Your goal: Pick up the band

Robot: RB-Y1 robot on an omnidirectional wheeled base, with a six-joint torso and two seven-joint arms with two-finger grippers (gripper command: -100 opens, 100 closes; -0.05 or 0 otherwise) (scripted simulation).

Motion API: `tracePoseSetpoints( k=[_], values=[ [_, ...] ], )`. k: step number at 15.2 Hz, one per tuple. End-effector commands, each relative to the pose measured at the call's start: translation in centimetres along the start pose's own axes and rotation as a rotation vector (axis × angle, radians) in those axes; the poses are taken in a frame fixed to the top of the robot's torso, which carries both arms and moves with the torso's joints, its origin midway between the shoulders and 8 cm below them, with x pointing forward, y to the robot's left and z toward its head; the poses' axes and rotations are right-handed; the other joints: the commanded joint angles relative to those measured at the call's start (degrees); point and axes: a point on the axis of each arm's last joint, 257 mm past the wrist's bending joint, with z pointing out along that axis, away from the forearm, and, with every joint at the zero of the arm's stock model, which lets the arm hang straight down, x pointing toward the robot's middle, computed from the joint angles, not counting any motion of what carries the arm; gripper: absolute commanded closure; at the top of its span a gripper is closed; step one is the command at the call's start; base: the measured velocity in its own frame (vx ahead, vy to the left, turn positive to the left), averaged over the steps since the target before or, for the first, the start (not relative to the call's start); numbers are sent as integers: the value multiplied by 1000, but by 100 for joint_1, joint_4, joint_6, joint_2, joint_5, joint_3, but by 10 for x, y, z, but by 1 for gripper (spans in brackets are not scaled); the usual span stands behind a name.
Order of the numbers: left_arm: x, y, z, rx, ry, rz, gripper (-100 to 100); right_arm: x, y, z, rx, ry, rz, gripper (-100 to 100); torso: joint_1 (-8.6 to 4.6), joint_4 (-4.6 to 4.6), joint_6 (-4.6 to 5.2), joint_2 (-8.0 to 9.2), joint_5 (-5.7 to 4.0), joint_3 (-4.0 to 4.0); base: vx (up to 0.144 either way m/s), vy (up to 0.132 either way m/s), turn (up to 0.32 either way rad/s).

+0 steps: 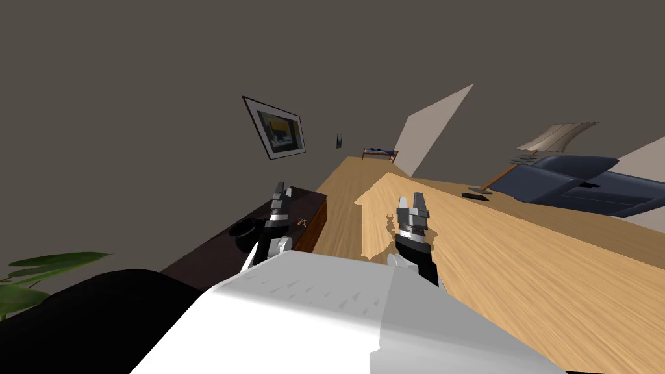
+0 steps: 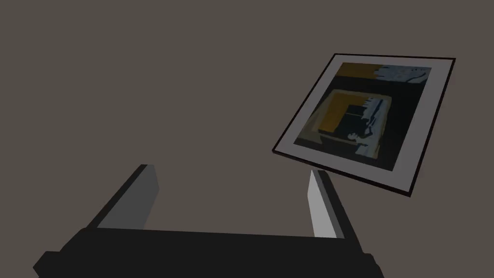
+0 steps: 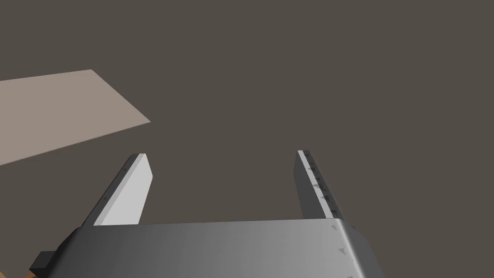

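Wrist views, left gripper point(image 2: 231, 169), right gripper point(image 3: 221, 154), spread

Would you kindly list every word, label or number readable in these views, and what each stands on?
None can be read.
The framed picture shows only blocks of yellow, blue and black, with no letters.
The small dark item on the far wall is too small to read.

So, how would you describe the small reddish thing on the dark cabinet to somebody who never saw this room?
Under the framed picture on the grey wall stands a long dark brown cabinet. Near its far end, by the front edge, lies a small reddish-brown thing. Unlike the round black object beside it, it is tiny and reddish.
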Motion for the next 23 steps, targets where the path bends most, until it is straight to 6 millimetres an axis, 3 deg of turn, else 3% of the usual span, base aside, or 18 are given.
tracePoseSetpoints(
  k=[1,2,5,10,15,17,20,22,23],
  values=[
    [4,13,1,-32,40,22,-100,0,0,0,0,0,0,0,0,0,0,0,0,0,11,-2,1],
    [4,13,1,-32,40,22,-100,0,0,0,0,0,0,0,1,-1,0,-3,0,-1,18,0,-1],
    [7,44,0,-112,87,53,-100,0,0,0,0,0,0,0,2,-2,1,-11,1,-6,31,-3,1],
    [7,75,-2,-194,114,75,-100,0,0,0,0,0,0,0,1,-5,0,-20,0,-11,41,-3,0],
    [3,126,-8,-330,143,109,-100,0,0,0,0,0,0,0,0,-5,0,-20,0,-12,41,-3,0],
    [3,129,-9,-345,144,110,-100,0,0,0,0,0,0,0,1,-5,0,-22,1,-13,38,-1,0],
    [-3,165,-16,-441,156,132,-100,0,0,0,0,0,0,0,1,-4,0,-19,0,-11,41,0,0],
    [-3,170,-19,-463,157,133,-100,0,0,0,0,0,0,0,1,-5,0,-22,1,-13,41,-2,-1],
    [-7,188,-23,-513,161,144,-100,0,0,0,0,0,0,0,1,-5,0,-19,0,-11,37,-1,1]
  ],
)
